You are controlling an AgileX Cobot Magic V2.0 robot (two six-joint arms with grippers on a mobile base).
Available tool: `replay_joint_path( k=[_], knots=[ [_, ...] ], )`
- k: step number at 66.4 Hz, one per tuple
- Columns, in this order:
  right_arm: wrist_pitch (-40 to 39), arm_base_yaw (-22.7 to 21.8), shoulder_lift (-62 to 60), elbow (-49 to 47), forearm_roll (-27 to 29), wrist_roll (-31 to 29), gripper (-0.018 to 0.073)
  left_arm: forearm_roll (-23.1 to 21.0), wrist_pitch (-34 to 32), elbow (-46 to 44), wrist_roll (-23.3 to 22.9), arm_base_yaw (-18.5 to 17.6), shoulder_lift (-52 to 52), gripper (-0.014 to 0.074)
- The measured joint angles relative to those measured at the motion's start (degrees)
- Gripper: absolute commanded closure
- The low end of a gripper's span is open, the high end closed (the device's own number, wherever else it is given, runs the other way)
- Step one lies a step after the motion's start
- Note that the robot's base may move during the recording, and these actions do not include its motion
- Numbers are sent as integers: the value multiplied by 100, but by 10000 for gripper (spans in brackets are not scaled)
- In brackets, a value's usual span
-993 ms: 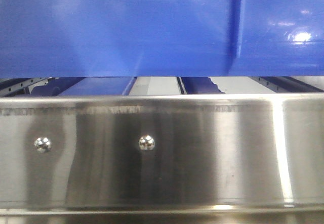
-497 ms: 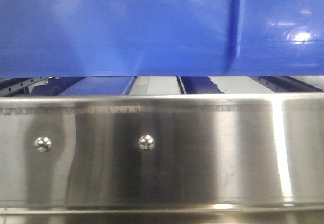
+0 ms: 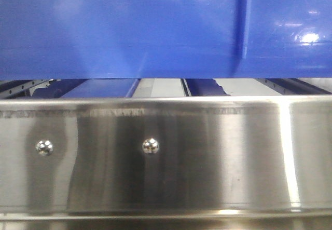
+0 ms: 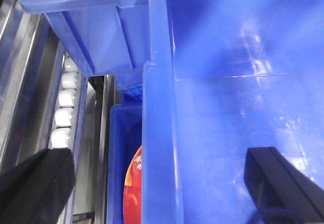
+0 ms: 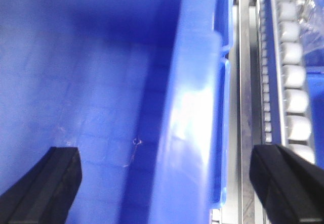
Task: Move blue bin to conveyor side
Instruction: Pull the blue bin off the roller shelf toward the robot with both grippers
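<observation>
The blue bin (image 3: 119,27) fills the top of the front view with its glossy wall, a raised rib towards the right. In the left wrist view, my left gripper (image 4: 157,171) is open and straddles the bin's left wall (image 4: 159,133), one finger (image 4: 283,183) inside and one finger (image 4: 35,183) outside. In the right wrist view, my right gripper (image 5: 164,168) is open astride the bin's right wall (image 5: 195,113), with one finger (image 5: 45,183) inside and the other finger (image 5: 288,188) outside. No finger touches a wall. The conveyor side is in view.
A polished steel rail (image 3: 166,157) with two rivets runs across just below the bin. White rollers (image 4: 65,107) line the left side and more rollers (image 5: 292,77) the right. Another blue bin (image 4: 115,148) holding a red packet (image 4: 132,183) lies under the left wall.
</observation>
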Motion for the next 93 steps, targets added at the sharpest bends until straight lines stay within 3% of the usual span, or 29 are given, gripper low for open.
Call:
replay_joint_path(
  k=[18,27,42,56,93],
  knots=[
    [-24,0,0,0,0,0,1,0,-70,49,0,25,233,17],
    [-59,0,0,0,0,0,1,-68,-80,141,59,230,233,17],
    [-59,0,0,0,0,0,1,-747,-210,189,526,646,242,17],
    [-59,0,0,0,0,0,1,-1051,-298,213,686,641,388,17],
    [-115,0,0,0,0,0,1,-1051,-320,225,720,641,797,17]
  ],
)
